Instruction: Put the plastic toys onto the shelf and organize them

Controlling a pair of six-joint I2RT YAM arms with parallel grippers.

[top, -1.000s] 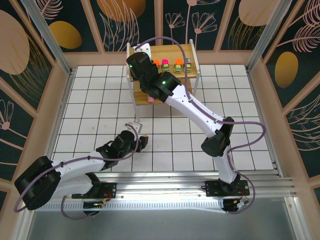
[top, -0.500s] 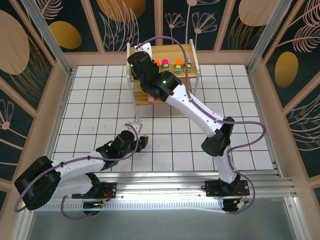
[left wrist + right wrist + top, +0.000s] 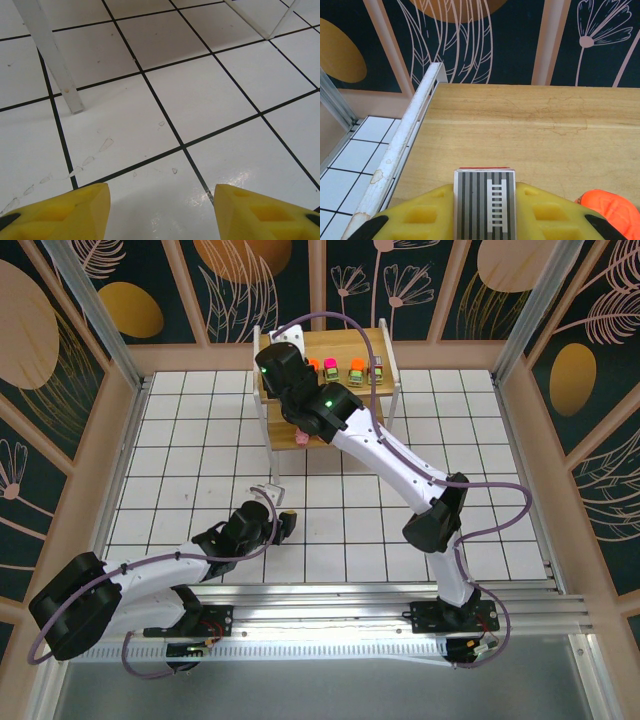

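Near the front edge of the tabletop (image 3: 200, 100), the left gripper (image 3: 160, 210) is held low over the white tiles, its fingers partly spread and nothing between them. One white leg (image 3: 52, 55) of the shelf is seen just beyond it.

Farther back, the right gripper (image 3: 485, 220) is poised over the left end of the shelf's (image 3: 545, 125) top board, its fingers closed on a striped toy (image 3: 484, 192). Whether the toy's base touches the wood cannot be told. An orange-topped toy (image 3: 605, 205) stands just to its right, starting a row of toys (image 3: 345, 368) along the top board. A pink toy (image 3: 301, 441) is seen lower down, at the shelf's near edge.

The step in hand is judged to be setting this toy down. It should be lowered until it rests flat and in line with the row. It should be kept apart from the orange-topped neighbour and from the white rail (image 3: 402, 145) at the left edge. The fingers should be opened only slightly, then lifted straight up.
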